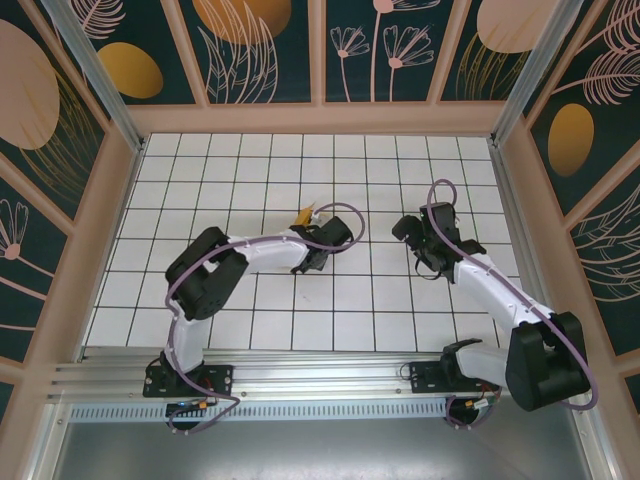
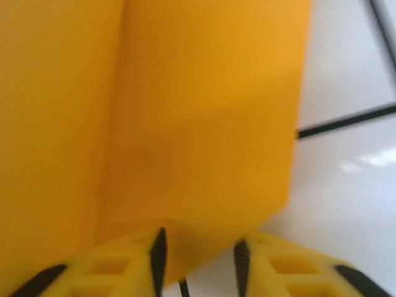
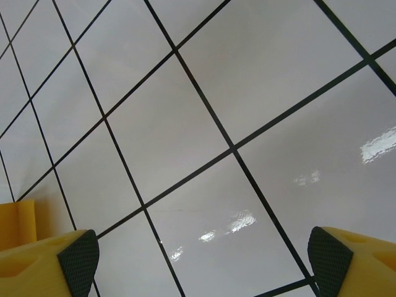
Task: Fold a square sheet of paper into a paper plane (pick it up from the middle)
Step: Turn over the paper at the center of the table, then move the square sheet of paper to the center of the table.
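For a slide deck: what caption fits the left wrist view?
Creased orange paper reaches between the parted fingers of the left gripper, white tiled table at right.

Premises: a robot test cell of the laboratory kind. Grounds follow. A left arm [image 1: 215, 275] and a right arm [image 1: 490, 285] stand bolted side by side to an aluminium rail [image 1: 320, 375] at the near edge of a table [image 1: 330, 330]. The tabletop is glossy white, ruled with a black grid. Printed plant-pattern panels [image 1: 270, 50] enclose it on three sides. The panels are set in pale framing, with bare metal posts [image 1: 95, 70] at the corners.
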You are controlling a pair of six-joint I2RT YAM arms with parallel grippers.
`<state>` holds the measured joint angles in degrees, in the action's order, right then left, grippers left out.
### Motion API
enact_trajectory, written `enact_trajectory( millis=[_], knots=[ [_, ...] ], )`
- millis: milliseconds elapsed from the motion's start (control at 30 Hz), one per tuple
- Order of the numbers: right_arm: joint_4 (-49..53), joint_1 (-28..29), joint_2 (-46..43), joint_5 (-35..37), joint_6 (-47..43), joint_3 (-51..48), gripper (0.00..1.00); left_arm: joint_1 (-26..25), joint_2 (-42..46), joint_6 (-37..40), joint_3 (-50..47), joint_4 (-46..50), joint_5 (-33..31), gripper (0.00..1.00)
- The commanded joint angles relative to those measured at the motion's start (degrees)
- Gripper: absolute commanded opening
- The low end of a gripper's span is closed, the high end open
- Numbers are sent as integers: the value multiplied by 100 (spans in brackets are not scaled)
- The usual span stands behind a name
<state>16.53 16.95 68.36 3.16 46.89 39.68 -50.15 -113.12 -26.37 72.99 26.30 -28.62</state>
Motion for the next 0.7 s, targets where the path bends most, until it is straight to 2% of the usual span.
enact_trajectory(
  millis=[0,133,200,333,367,467,667],
  knots=[
    [-58,-30,-150,-202,-89,-50,90,13,1057,-312,-199,-360,1132,49],
    [-331,25,-139,-810,-332,-30,91,59,2088,-529,-537,-810,1728,66],
    [-516,151,-101,-1083,-396,-15,91,217,2478,-679,-744,-1012,1953,72],
    [-681,749,221,-1220,-402,223,91,879,3090,-1119,-1460,-1693,2759,73],
    [-653,941,383,-1148,-362,329,90,1080,3153,-1212,-1639,-1847,2902,73],
    [-638,1391,881,-1075,-329,622,80,1416,3089,-1265,-1988,-2027,3076,69],
    [-819,1963,1622,-1140,-134,1053,75,1907,2348,-1259,-2243,-2479,3743,44]
  ],
)
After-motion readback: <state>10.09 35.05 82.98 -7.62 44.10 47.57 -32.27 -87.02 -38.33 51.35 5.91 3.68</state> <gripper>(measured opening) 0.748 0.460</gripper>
